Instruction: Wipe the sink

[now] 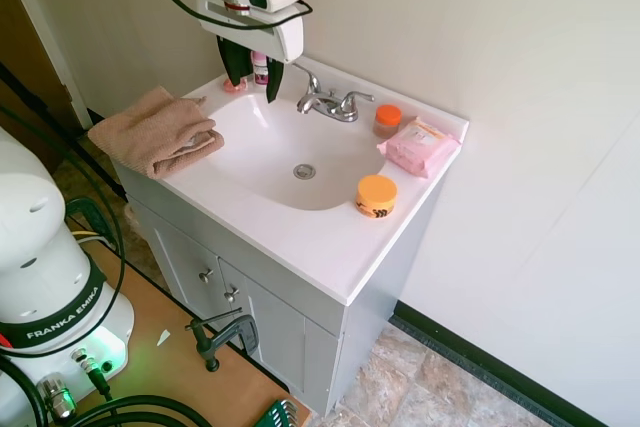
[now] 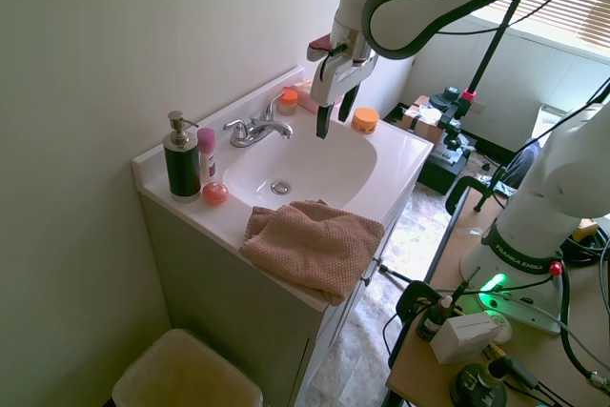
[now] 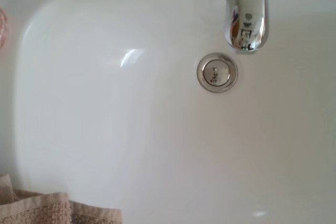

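The sink [image 1: 270, 152] is a glossy white oval basin in a white vanity top, with a chrome faucet [image 1: 330, 102] at the back and a round metal drain [image 1: 304, 171]. My gripper [image 1: 254, 92] hangs open and empty above the basin, between faucet and cloth, well clear of the surface. From the other side the gripper [image 2: 334, 128] hovers over the sink [image 2: 324, 173]. A beige towel [image 1: 155, 130] lies folded on the vanity's corner, partly over the edge. The wrist view looks straight down on the drain [image 3: 216, 72], the faucet [image 3: 245, 14] and a towel [image 3: 52, 211] edge.
On the vanity stand an orange jar [image 1: 376, 195], a small orange-lidded jar [image 1: 387, 119] and a pink wipes pack [image 1: 420, 145]. A dark soap dispenser [image 2: 181, 159], a pink bottle [image 2: 207, 152] and a pink round item [image 2: 215, 193] sit at the wall-side corner. A bin [image 2: 186, 374] stands beside the cabinet.
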### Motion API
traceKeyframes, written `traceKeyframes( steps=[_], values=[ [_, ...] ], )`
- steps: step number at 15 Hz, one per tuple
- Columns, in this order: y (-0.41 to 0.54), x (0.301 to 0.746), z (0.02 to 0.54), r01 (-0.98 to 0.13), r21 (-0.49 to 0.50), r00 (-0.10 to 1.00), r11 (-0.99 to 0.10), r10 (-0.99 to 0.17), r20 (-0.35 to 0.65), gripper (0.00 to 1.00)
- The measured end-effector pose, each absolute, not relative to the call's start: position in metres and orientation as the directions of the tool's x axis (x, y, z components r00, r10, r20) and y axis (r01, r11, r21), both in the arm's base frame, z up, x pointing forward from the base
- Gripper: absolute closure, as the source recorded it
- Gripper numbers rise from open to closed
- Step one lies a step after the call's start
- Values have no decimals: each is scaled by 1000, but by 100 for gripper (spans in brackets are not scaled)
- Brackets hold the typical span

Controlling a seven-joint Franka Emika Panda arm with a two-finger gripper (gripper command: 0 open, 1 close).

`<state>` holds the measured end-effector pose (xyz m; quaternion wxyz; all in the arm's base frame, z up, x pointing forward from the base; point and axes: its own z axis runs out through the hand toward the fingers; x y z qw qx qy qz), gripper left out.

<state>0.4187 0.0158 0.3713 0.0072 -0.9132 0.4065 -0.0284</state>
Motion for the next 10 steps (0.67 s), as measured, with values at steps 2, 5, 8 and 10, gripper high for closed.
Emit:
traceKeyframes(
  steps=[2, 5, 8, 10],
  values=[
    [18, 418, 371, -741, -36, 669, -670, -742, 40, 0],
    [69, 402, 357, -670, -22, 742, -742, -670, 24, 0],
    [128, 372, 339, -598, -1, 801, -801, -598, 10, 0],
    [158, 355, 329, -559, 13, 829, -829, -559, 14, 0]
  ],
)
